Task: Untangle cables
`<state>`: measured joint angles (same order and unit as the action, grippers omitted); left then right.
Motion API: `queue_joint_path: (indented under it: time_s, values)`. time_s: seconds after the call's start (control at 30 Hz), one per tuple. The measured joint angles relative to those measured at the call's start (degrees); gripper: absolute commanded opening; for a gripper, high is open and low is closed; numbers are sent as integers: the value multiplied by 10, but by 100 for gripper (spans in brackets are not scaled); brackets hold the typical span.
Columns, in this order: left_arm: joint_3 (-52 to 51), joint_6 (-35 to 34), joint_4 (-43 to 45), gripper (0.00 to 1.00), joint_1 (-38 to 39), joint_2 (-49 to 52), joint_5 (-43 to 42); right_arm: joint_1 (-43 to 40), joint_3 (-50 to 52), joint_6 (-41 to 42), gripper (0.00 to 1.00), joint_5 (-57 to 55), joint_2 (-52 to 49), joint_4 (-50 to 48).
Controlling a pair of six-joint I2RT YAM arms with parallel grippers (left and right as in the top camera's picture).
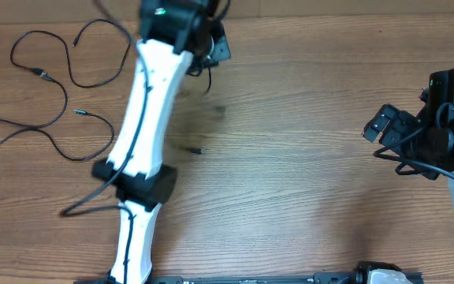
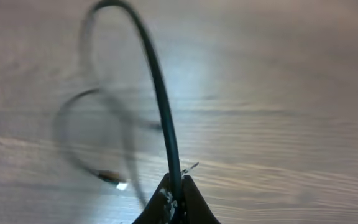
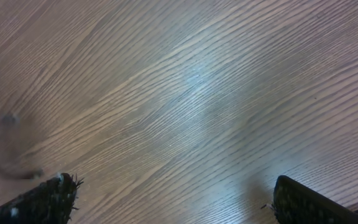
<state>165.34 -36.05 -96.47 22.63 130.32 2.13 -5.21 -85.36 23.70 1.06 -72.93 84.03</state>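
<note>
Thin black cables (image 1: pixel 53 79) lie as loose strands with small plug tips at the table's far left. My left gripper (image 1: pixel 209 49) is at the back centre, raised, with a short strand (image 1: pixel 208 79) hanging under it. In the left wrist view the left gripper (image 2: pixel 178 186) is shut on a black cable (image 2: pixel 160 93) that arcs up and loops over; blurred strands and a silvery plug tip (image 2: pixel 120 185) hang to its left. My right gripper (image 1: pixel 385 126) stands open at the right, apart from the cables. Its fingers (image 3: pixel 48 199) show only bare wood between them.
A small dark plug end (image 1: pixel 197 150) hangs near the table's middle. The left arm (image 1: pixel 144 142) stretches across the table from front to back. A thicker arm cable (image 1: pixel 93 201) trails off its elbow. The wooden table (image 1: pixel 306 181) fills every view.
</note>
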Motion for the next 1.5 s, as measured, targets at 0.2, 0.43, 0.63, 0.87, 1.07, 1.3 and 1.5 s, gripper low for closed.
queue_joint_path:
  time_s: [0.2,0.43,0.63,0.87,1.07,1.3,1.5]
  values:
    - [16,0,0,4,0,-97,-9,0,0,0,100,0,0,0]
    - [19,30,-2,4,0,-176,-24,0,0,0,100,0,0,0]
    - [19,65,-2,4,0,-208,-50,0,0,0,100,0,0,0]
    - [19,62,-2,4,0,-223,-58,0,0,0,100,0,0,0]
    - [-16,60,-2,4,4,-223,-58,0,0,0,100,0,0,0]
    - [-195,56,2,4,17,-209,-58,0,0,0,100,0,0,0]
    - [-301,47,38,4,29,-166,-58,0,0,0,100,0,0,0]
